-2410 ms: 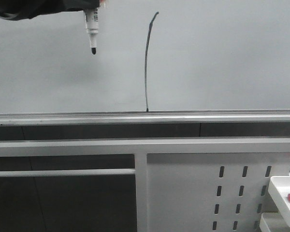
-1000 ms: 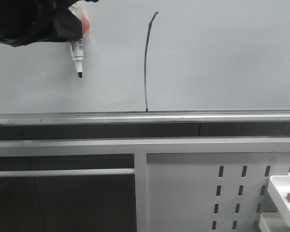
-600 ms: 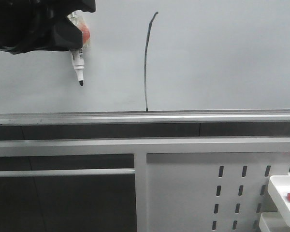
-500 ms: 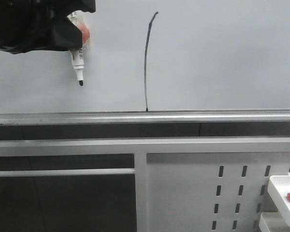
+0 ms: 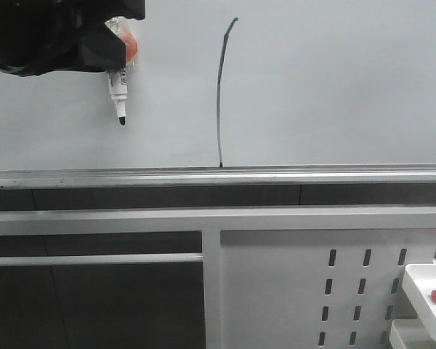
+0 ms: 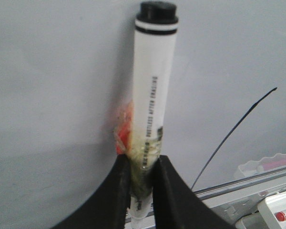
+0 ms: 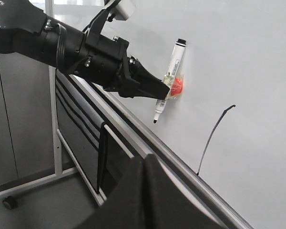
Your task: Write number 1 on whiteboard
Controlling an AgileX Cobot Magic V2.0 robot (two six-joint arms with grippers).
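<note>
Marker (image 5: 117, 91) left of number 1 (image 5: 219, 102) | perforated panel (image 5: 327, 291) below whiteboard (image 5: 334, 87)

Under the board there is a grey metal frame (image 5: 212, 219) with dark gaps behind its bars. A white panel with rows of little slots (image 5: 312, 291) sits low on the right, beside a white tray (image 5: 420, 287). The stand has a small black wheel (image 7: 9, 202) on a grey floor (image 7: 52, 200)

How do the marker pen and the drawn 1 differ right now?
The marker is a short white barrel held in the left gripper; the number 1 is a long thin black line on the whiteboard. The marker hangs left of the number 1. Both run near-vertical.
</note>
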